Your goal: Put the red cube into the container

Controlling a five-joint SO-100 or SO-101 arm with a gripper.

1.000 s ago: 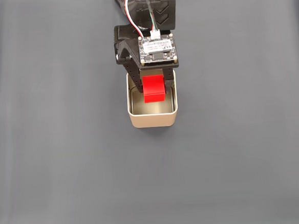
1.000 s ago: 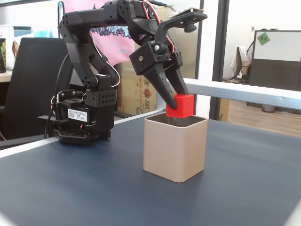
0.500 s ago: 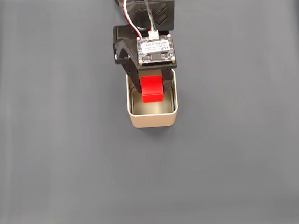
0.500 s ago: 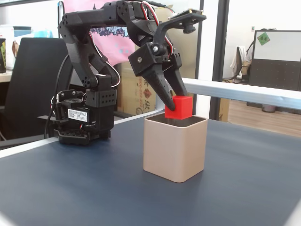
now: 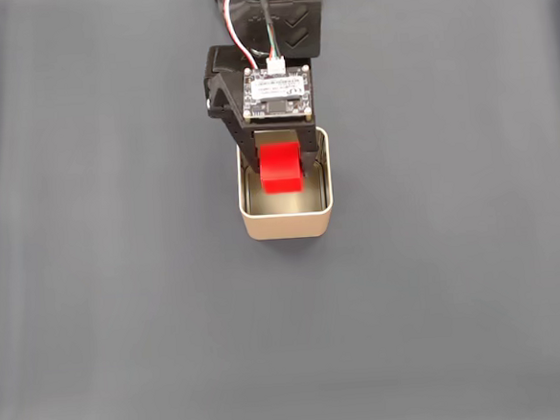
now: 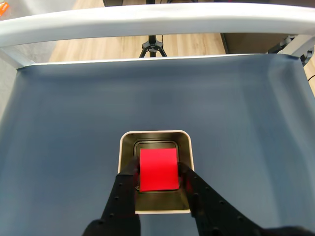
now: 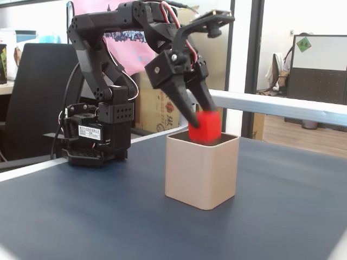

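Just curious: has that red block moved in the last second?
Yes. In a fixed view the red cube sits lower against the container rim, partly sunk inside, gripper letting it go.

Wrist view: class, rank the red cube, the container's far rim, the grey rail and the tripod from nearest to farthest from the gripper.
1. red cube, between the fingers of the gripper
2. container far rim, just beyond the cube
3. grey rail, across the table's far edge
4. tripod, on the floor behind

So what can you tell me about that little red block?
The red cube is small, bright and matte, with plain flat faces. The end effector is letting go of its two opposite sides, a black finger at each. It hangs level at the mouth of the container, its lower part dipping below the rim, just being released.
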